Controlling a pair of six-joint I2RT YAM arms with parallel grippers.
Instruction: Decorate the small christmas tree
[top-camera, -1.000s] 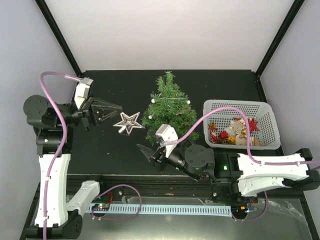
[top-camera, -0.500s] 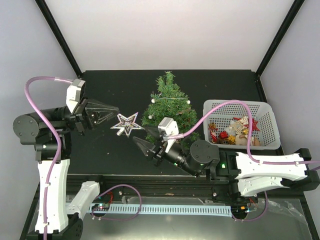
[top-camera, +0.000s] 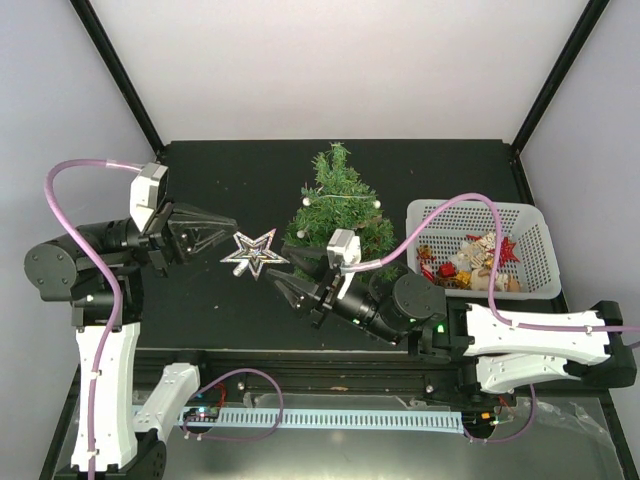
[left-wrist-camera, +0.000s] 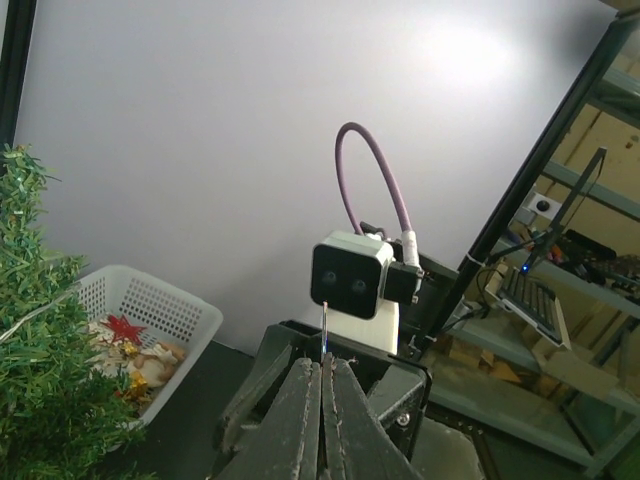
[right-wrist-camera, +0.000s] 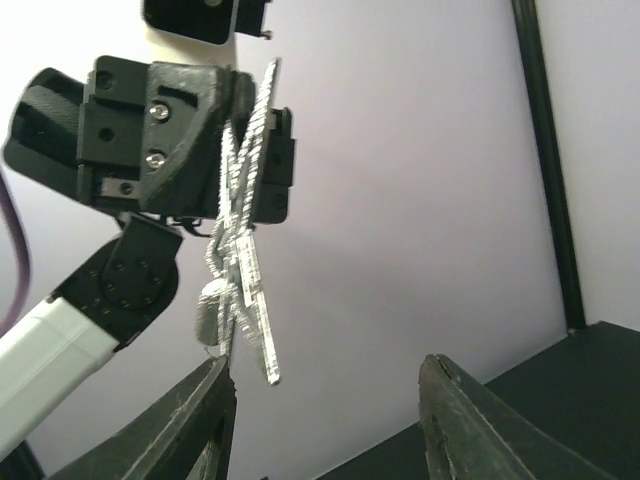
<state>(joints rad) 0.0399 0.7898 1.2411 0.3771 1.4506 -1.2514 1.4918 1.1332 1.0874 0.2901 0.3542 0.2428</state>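
Note:
The small christmas tree stands green and upright at the table's middle back, with a thin string of white beads on it; its edge shows in the left wrist view. My left gripper is shut on a silver glitter star and holds it in the air left of the tree. The star shows edge-on in the left wrist view and in the right wrist view. My right gripper is open and points at the star from just below it; its left finger is close under the star.
A white plastic basket with several red and gold ornaments stands right of the tree; it also shows in the left wrist view. Black frame posts rise at the table's back corners. The table is black.
My left gripper has carried the star a little higher. My right gripper has swung up and left toward the star and now sits just beneath it.

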